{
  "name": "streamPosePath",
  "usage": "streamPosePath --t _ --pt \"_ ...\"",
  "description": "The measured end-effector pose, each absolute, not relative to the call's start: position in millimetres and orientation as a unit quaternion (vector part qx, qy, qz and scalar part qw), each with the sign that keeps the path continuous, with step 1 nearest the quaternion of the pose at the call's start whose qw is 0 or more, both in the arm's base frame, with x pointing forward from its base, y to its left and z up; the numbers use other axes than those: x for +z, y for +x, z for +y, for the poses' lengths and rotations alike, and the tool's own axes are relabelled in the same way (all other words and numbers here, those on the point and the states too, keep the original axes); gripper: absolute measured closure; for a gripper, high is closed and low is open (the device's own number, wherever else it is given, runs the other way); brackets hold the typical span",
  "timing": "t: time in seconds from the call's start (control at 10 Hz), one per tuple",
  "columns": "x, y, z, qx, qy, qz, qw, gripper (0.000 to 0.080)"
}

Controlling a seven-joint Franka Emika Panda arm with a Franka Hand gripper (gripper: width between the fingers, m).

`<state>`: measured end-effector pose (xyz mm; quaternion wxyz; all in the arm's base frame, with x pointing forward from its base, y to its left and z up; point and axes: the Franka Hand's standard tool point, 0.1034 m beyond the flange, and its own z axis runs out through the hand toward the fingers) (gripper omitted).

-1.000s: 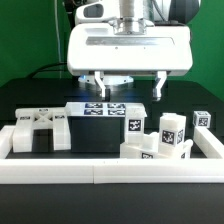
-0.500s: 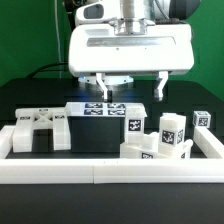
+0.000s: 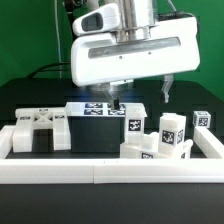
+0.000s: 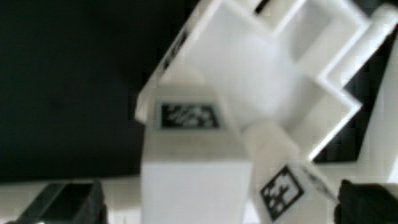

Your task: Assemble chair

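End effector [image 3: 138,92] spread, empty, hangs tilted over the chair parts [image 3: 170,130] lying loose on the counter [image 3: 30,100]. Risk: a skewed descent likely clips one, knocking neighbours askew.

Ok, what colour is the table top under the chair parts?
Black. The table top shows best in the exterior view, dark against the white chair parts.

Robotics lab test cell: a big white robot arm [image 3: 125,55] hangs over a matte black desk [image 3: 30,100], which is fenced on the near side by a plain white border rail [image 3: 100,172]. The loose white chair parts [image 3: 140,152] each carry square black-and-white coded tags. A flat green backdrop [image 3: 20,40] closes the far side.
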<state>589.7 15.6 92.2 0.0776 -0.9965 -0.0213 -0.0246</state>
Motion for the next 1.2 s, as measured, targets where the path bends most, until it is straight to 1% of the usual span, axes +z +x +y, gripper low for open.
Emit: streamPosePath --t 0.1,0.2,0.4,0.6,0.7,0.8,1.0,1.2 --pt "89.0 590.5 9.3 -0.014 -0.997 -0.022 0.076 0.0151" --pt "87.0 592.5 3.3 -0.028 -0.997 -0.022 0.063 0.0151" --pt "85.3 593.6 3.6 -0.041 -0.997 -0.026 0.056 0.0151" --pt "83.6 594.8 5.0 -0.046 -0.997 -0.029 0.055 0.0151" --pt "83.1 594.6 5.4 -0.046 -0.997 -0.029 0.055 0.0173" --pt "83.1 594.6 5.1 -0.046 -0.997 -0.029 0.055 0.0173" --pt "83.0 594.6 5.2 -0.046 -0.997 -0.029 0.055 0.0511" --pt "82.9 594.5 5.2 -0.046 -0.997 -0.023 0.055 0.0511"
